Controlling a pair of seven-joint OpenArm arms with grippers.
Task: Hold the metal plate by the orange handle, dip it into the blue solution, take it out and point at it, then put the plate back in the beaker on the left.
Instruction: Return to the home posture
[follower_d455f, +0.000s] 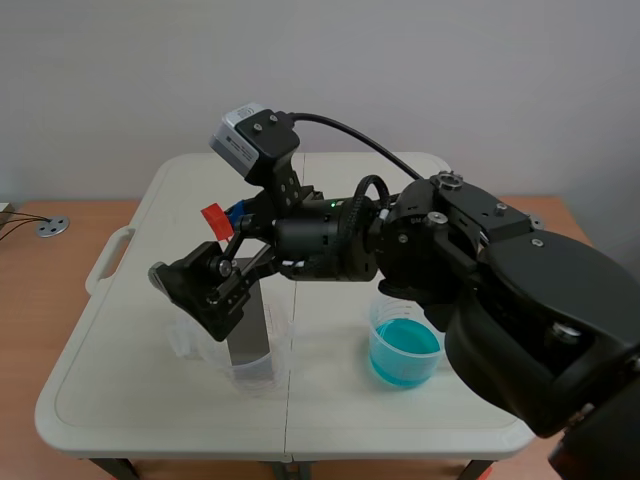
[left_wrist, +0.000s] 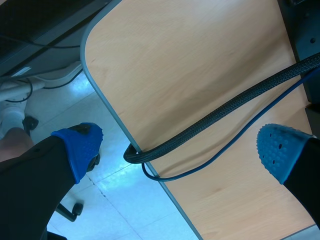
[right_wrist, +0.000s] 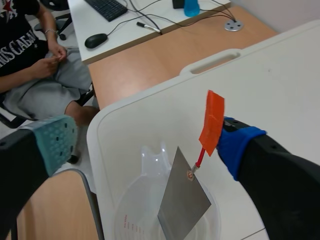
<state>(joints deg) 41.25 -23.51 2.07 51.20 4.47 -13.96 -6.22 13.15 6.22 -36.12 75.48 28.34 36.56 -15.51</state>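
Beakers (follower_d455f: 400, 372) two; metal plate (follower_d455f: 248, 322) one.

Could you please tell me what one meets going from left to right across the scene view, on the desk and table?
In order: round cable port → table's carry handle → clear beaker holding the metal plate → beaker of blue liquid.

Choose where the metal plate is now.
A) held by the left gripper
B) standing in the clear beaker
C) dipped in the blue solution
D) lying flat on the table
B: the metal plate stands tilted inside the clear beaker, apart from the blue solution.
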